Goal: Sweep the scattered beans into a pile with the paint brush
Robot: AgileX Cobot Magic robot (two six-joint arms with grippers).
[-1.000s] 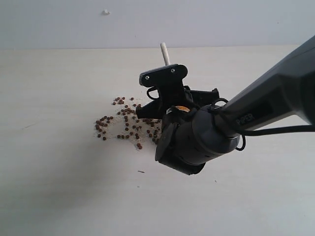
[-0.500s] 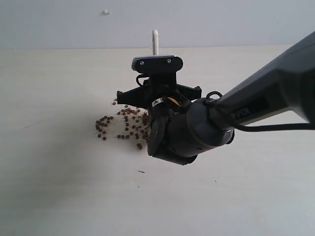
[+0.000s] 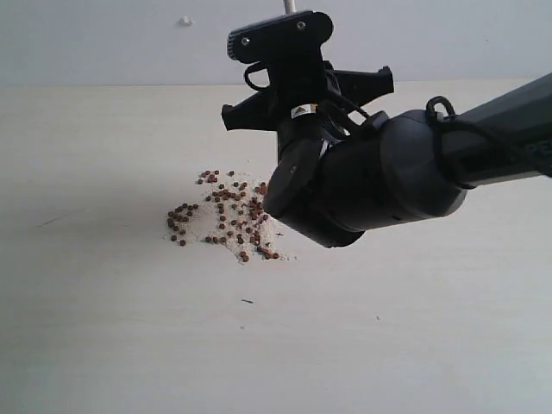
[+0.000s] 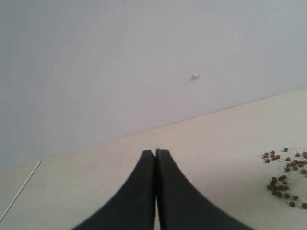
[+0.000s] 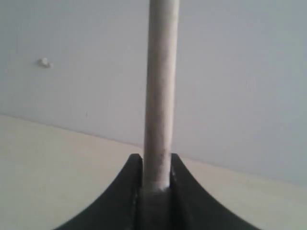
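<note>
The beans [image 3: 224, 216] lie as a loose patch of reddish-brown grains and pale crumbs on the light table [image 3: 103, 328]; they also show at the edge of the left wrist view [image 4: 284, 178]. My right gripper [image 3: 297, 95] hangs above the patch's right side, shut on the paint brush handle [image 5: 159, 86]. Only the handle's tip [image 3: 289, 4] shows in the exterior view; the bristles and metal band are hidden behind the arm. My left gripper [image 4: 156, 152] is shut with nothing in it, off to the beans' left and outside the exterior view.
A small white speck [image 3: 185, 21] sits on the grey wall behind the table. A lone dark speck [image 3: 247, 301] lies on the table in front of the beans. The right arm's dark body [image 3: 388, 177] covers the table to the right of the patch.
The right gripper has risen with the brush, from low over the beans' right edge to well above the table. Grains that it covered now show at the patch's right end.
</note>
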